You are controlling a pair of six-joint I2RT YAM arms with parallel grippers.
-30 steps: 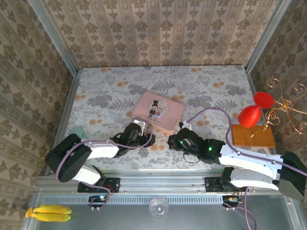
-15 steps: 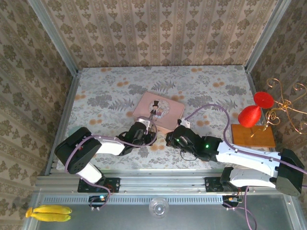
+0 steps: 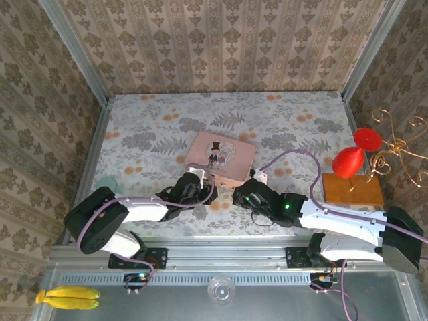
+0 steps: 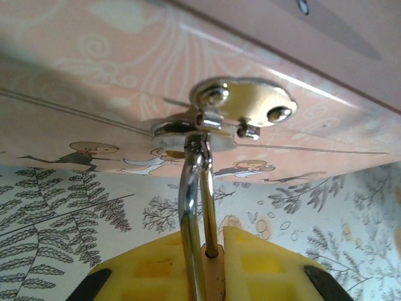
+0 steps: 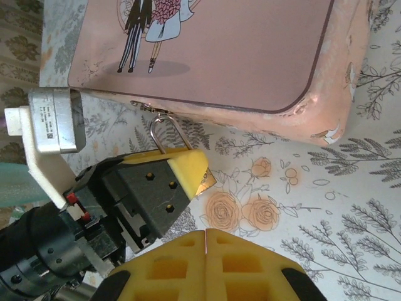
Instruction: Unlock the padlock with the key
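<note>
One step done: left gripper (image 4: pixel 210 254) clamps the padlock (image 5: pixel 205 182), its shackle (image 4: pixel 190 200) closed through the hasp (image 4: pixel 241 113) of the pink tin (image 5: pixel 238 50); right gripper (image 5: pixel 205 241), pads pressed together, hovers nearby, unlocking apparently not begun.

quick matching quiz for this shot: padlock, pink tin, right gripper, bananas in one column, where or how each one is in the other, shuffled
1 padlock
2 pink tin
3 right gripper
4 bananas

a lying on the metal ledge, near left corner
b jaws shut, nothing seen between them
c flat on the floral table, lid up
d pinched in the left gripper, shackle through the tin's hasp

Pairs: 1-d, 2-c, 3-b, 4-a
</note>
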